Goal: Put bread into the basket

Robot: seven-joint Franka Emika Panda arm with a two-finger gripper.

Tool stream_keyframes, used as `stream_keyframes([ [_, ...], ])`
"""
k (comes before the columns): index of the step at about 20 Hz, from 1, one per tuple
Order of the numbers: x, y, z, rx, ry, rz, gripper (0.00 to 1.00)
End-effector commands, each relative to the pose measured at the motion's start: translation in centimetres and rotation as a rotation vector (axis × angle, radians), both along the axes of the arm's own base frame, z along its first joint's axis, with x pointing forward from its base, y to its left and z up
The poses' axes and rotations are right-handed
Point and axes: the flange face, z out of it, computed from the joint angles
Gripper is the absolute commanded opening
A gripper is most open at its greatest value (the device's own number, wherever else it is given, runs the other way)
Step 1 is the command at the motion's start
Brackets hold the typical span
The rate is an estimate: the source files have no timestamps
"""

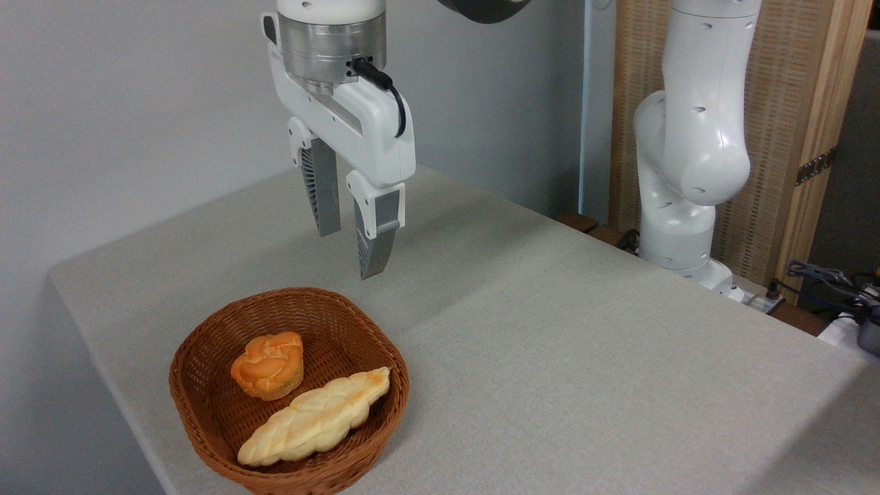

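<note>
Bread point(315, 417) pale golden, braided, pointed ends, lying in wicker basket point(199, 405); gripper point(352, 251) above, fingers spread, empty.

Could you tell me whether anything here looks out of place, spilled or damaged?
Nothing stands out. The bread lies in the basket beside a small round bun, its ends riding up the rim. The tool hangs open above, holding nothing.

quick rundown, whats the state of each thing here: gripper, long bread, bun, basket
gripper: open, empty, hanging above the table behind the basket
bread: lying inside the basket, along its front right side, released
bun: sitting in the basket, just behind the bread
basket: upright on the table near the front left corner, holding both pieces
</note>
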Motion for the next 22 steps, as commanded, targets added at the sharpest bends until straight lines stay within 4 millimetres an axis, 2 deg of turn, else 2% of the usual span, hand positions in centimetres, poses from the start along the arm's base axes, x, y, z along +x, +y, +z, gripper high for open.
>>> stream_keyframes([
  [1,-0.6,0.5,1.0,0.044,0.034,0.032,1.0],
  [5,-0.3,1.4,0.5,0.085,0.051,0.04,1.0],
  [6,-0.1,0.8,0.0,0.131,0.08,0.02,1.0],
  [8,0.7,-0.5,0.3,0.192,0.107,-0.009,1.0],
  [17,1.4,-0.4,0.7,0.137,0.089,0.014,1.0],
  [19,1.8,0.5,0.2,0.113,0.099,0.036,1.0],
  [22,2.0,-1.4,0.4,0.127,0.092,0.003,1.0],
])
